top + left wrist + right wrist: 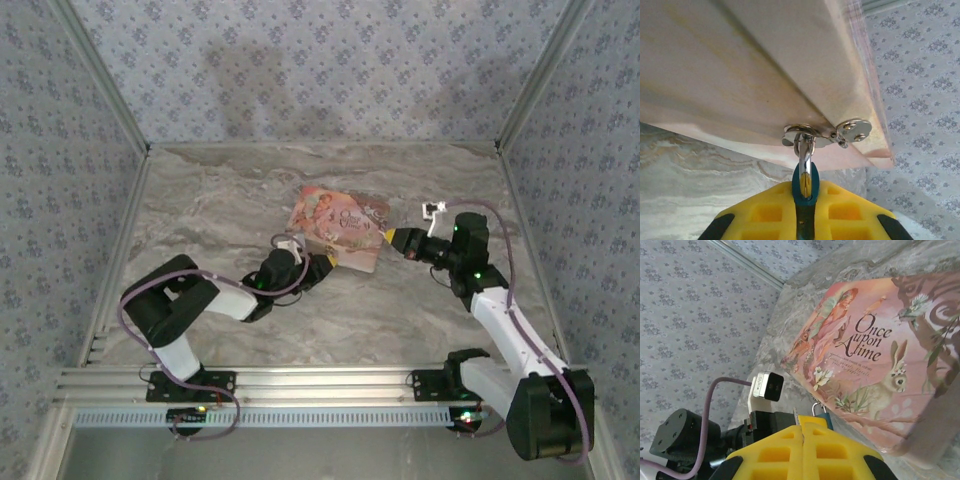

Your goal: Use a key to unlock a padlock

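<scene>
Padlock (pixel 799 186), blue, shiny metal, in left hand (pixel 805 207)

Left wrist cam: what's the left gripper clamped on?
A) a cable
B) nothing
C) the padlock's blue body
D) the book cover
C: the left gripper is shut on the padlock, whose shackle hooks through the metal clasp on the book.
</scene>
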Robot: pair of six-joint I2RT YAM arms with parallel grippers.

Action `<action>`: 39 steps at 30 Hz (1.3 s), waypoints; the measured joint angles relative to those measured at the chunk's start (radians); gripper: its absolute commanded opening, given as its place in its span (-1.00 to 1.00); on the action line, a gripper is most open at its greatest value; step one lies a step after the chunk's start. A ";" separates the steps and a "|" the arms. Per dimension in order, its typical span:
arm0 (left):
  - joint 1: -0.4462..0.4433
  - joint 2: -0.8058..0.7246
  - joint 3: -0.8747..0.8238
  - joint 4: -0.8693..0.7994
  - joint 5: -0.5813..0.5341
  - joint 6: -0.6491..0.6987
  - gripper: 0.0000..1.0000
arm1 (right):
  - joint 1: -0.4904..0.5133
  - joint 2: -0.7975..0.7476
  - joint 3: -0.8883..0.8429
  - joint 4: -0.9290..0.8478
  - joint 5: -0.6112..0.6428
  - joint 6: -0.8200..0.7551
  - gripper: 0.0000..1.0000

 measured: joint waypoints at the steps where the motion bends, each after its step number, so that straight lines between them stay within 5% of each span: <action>1: -0.008 0.001 0.000 0.005 -0.010 -0.007 -0.79 | 0.000 -0.003 -0.019 0.022 -0.003 0.022 -1.00; 17: -0.023 0.120 0.090 0.133 -0.033 -0.109 -0.76 | 0.204 -0.098 -0.335 0.285 0.211 0.381 -1.00; 39: -0.023 0.120 0.122 0.137 -0.028 -0.131 -0.75 | 0.411 0.044 -0.403 0.502 0.559 0.648 -1.00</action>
